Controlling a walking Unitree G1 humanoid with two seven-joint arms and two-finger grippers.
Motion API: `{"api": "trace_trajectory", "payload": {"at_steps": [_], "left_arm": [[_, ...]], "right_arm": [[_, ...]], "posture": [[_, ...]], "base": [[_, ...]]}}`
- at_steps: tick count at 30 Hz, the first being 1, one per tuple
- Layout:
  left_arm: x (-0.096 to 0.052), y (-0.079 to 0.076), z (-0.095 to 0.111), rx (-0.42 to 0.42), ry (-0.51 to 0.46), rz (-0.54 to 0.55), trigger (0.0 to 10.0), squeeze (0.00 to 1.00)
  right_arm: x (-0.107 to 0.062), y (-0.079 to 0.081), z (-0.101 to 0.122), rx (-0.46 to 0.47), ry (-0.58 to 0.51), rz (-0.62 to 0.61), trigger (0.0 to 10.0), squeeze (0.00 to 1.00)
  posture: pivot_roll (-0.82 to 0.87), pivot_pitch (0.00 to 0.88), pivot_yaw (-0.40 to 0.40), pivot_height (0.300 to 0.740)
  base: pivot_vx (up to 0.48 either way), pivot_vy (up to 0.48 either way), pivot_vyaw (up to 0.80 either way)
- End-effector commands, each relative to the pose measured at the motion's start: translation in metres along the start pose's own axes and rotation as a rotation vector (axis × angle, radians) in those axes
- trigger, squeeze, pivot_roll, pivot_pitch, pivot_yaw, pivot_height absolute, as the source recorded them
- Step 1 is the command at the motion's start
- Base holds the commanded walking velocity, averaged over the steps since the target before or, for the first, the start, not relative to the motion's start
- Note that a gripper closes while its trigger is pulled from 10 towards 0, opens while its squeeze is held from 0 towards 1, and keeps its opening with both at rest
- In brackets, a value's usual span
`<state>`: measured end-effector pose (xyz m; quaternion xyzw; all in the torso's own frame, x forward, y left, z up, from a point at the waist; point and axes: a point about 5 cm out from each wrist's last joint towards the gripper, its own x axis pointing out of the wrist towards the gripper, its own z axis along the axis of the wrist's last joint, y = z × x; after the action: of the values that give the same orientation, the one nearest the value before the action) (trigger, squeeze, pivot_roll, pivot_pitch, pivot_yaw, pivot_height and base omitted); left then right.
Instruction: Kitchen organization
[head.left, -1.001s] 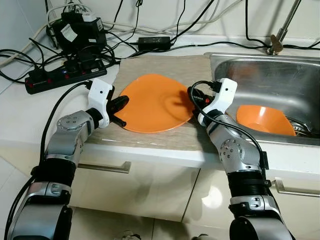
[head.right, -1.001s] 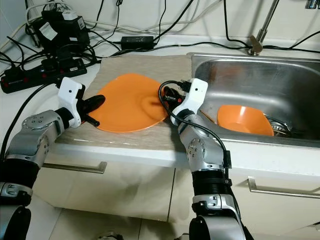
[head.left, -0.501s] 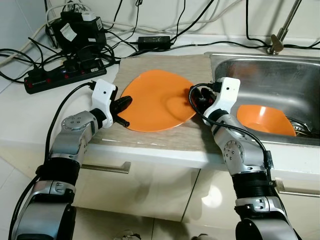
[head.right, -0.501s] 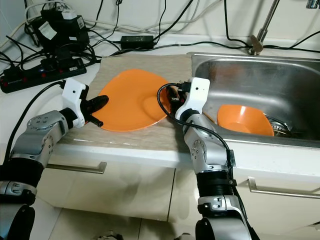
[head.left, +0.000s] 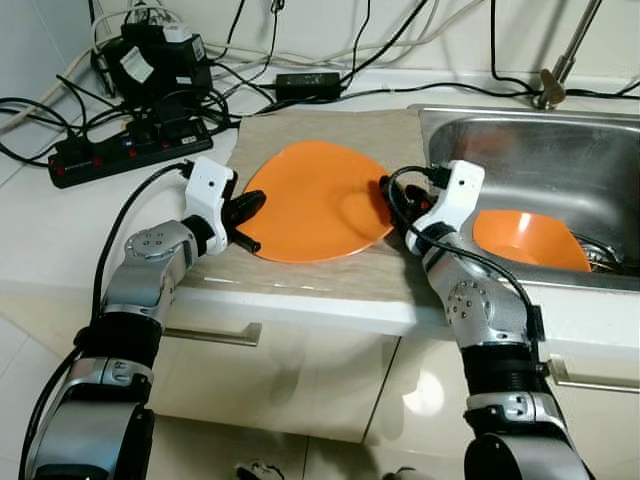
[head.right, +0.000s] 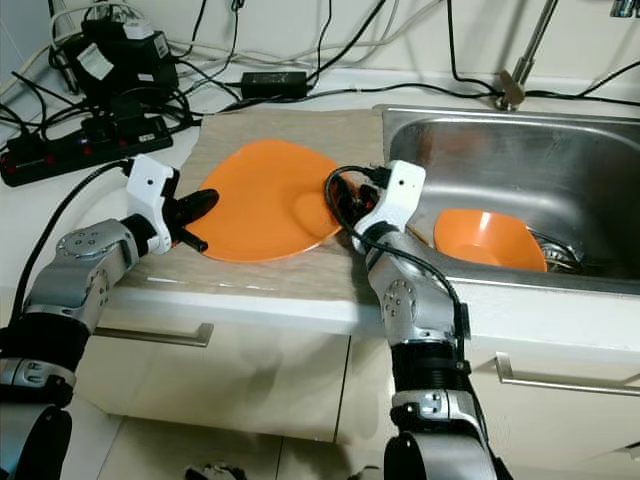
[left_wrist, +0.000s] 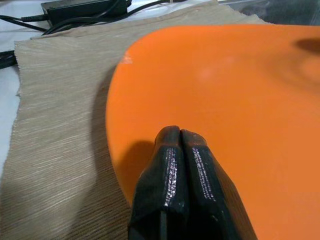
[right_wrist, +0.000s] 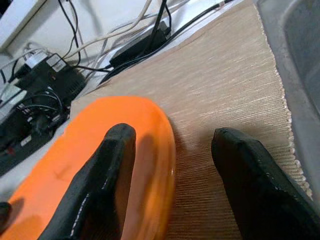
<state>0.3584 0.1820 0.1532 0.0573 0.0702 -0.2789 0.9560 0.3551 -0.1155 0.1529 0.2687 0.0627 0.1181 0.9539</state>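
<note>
An orange plate (head.left: 310, 205) lies on a beige mat (head.left: 300, 135) on the counter. My left gripper (head.left: 245, 208) is at the plate's left rim. In the left wrist view its fingers (left_wrist: 170, 150) are shut against each other and rest over the rim of the plate (left_wrist: 225, 100), with nothing between them. My right gripper (head.left: 390, 205) is open at the plate's right rim. In the right wrist view one finger (right_wrist: 107, 170) lies over the plate (right_wrist: 75, 165) and the other is above the mat (right_wrist: 220, 80), so the rim runs between them. An orange bowl (head.left: 525, 240) sits in the steel sink (head.left: 560, 150).
A black power strip (head.left: 130, 150), adapters and tangled cables (head.left: 300, 80) crowd the counter's back left. The faucet (head.left: 555, 80) stands behind the sink. The counter's front edge runs just below both wrists, with drawers underneath.
The right gripper has opened at the plate, and the left has stayed shut. The plate has shifted slightly away from me on the mat, and the right gripper now straddles its right rim.
</note>
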Motion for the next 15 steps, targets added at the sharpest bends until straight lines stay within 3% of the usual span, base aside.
{"api": "trace_trajectory", "payload": {"at_steps": [1,7,15], "left_arm": [[0.0,-0.001,-0.009,-0.013,0.045,-0.011,10.0,0.0],[0.0,-0.004,-0.006,-0.018,0.031,-0.025,10.0,0.0],[0.0,-0.006,-0.005,-0.022,0.023,-0.031,10.0,0.0]], "right_arm": [[0.0,-0.005,-0.015,0.056,0.068,-0.014,10.0,0.0],[0.004,0.002,-0.025,0.035,0.092,0.007,10.0,0.0],[0.009,0.016,-0.019,-0.088,0.057,0.077,10.0,0.0]], "posture": [[-0.05,0.0,0.035,0.715],[-0.04,0.0,0.034,0.715],[-0.04,0.0,0.029,0.715]], "base": [[0.0,0.0,0.0],[0.0,0.0,0.0],[0.0,0.0,0.0]]}}
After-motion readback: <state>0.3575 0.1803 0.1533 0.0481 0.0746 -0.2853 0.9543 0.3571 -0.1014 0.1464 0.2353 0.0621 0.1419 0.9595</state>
